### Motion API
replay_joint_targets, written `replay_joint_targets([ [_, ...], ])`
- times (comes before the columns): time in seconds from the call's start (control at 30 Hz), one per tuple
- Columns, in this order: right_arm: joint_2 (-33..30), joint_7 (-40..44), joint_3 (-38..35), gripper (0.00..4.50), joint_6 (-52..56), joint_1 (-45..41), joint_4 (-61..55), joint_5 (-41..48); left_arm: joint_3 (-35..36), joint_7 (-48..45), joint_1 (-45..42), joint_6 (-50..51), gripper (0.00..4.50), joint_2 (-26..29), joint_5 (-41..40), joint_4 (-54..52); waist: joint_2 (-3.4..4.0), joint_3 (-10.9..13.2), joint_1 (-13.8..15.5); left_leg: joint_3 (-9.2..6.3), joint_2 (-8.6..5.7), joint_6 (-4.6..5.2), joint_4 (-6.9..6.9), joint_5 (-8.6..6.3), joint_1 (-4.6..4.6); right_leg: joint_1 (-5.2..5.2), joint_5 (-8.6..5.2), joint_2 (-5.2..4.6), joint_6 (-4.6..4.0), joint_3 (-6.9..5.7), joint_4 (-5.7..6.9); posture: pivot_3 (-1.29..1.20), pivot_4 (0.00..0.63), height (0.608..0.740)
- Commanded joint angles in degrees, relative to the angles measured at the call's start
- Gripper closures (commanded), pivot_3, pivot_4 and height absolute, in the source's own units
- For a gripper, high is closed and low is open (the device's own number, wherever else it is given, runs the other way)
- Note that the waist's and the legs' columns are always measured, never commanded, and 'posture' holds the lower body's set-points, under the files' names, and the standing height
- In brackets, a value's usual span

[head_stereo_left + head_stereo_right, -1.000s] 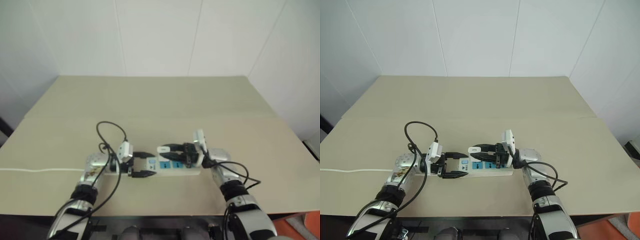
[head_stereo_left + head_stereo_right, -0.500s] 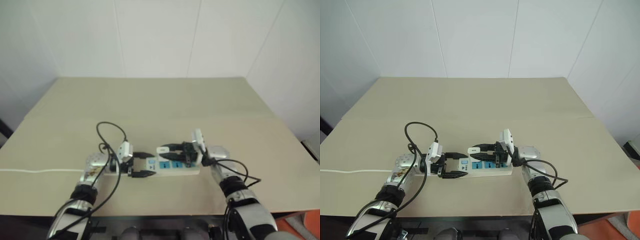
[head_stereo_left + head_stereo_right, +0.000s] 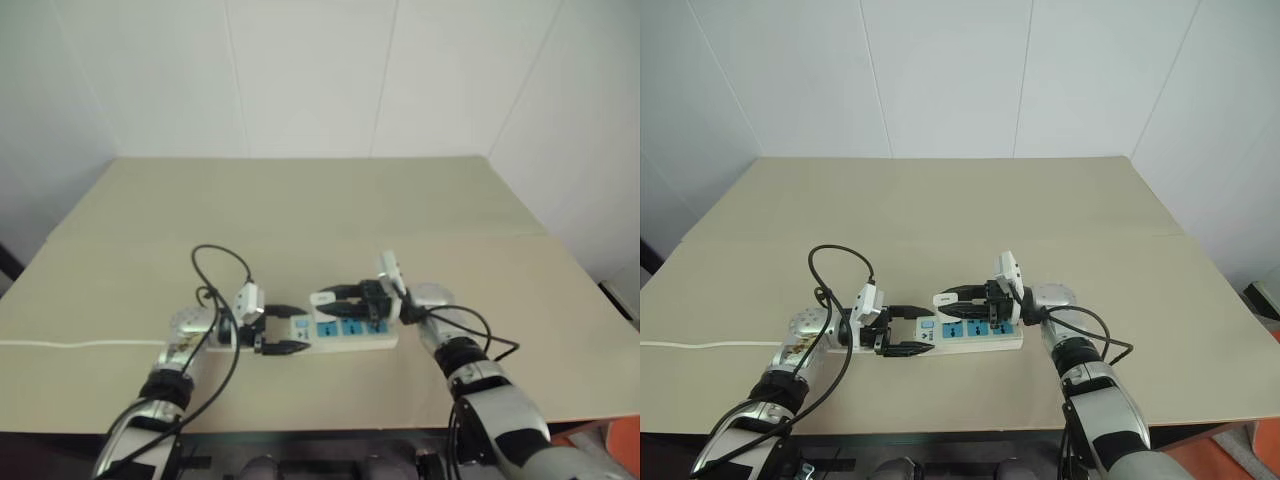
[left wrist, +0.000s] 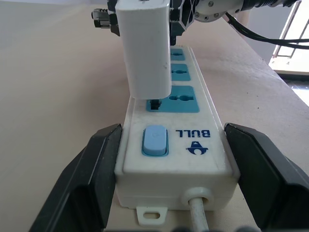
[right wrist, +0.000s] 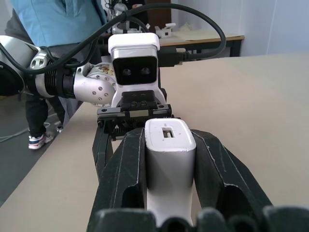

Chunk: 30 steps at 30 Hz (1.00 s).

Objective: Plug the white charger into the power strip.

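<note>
Left gripper [image 3: 908,331]: you see it low on the table near the front edge, left of centre, pointing toward the right edge. Its two black fingers [image 4: 89,179] clamp the switch end of the power strip, one finger against each long side.
Power strip [image 4: 175,145]: it lies flat on the table [image 3: 940,215], long axis parallel to the front edge. In the left wrist view you read a blue switch nearest the gripper, then three blue sockets in a row running away from it. A white cord [image 3: 700,343] leaves the switch end and runs off toward the left edge of the table.
White charger [image 4: 146,48]: it stands upright over the socket nearest the switch, its lower end at the socket face. You cannot tell whether the prongs are fully seated; a dark slot shows just under its edge.
Right gripper [image 3: 958,301]: it reaches level from the right side, pointing toward the left edge, above the strip. Its fingers [image 5: 123,179] are closed on the charger, one pad on each flat side, as the right wrist view shows.
Far background: beyond the table in the right wrist view you see a person in a blue top [image 5: 58,21] standing, and a second table [image 5: 207,38] behind.
</note>
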Motion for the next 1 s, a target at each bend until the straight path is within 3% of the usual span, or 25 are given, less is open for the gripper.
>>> replay_joint_targets([
  [0.03,-2.31,-1.14,0.11,3.39,1.08,2.28,5.79,-4.51,-0.86,-1.88,1.17,0.49,1.32,0.64,0.29,-1.59,0.0,0.0,0.0,0.0,0.0,0.0,0.0,0.0,0.0,0.0,0.0,0.0,0.0,0.0,0.0,0.0,0.15,0.74],
  [0.57,-1.57,-0.7,-1.21,3.39,0.52,5.54,2.52,-4.02,-0.94,-1.43,1.85,1.5,1.32,0.22,0.08,-3.0,0.02,-0.02,0.08,0.02,0.0,0.0,-0.12,0.0,-0.09,-0.1,-0.01,0.0,-0.13,0.01,-0.05,0.0,0.15,0.74],
  [1.0,-0.61,-1.75,-1.15,3.39,-3.43,6.22,6.42,-5.22,-0.68,-0.66,2.68,2.3,1.32,0.47,0.04,-4.39,-0.07,-0.08,-0.05,0.02,0.01,-0.01,-0.17,-0.01,-0.04,-0.07,-0.08,0.0,-0.06,0.01,-0.09,0.0,0.15,0.74],
])
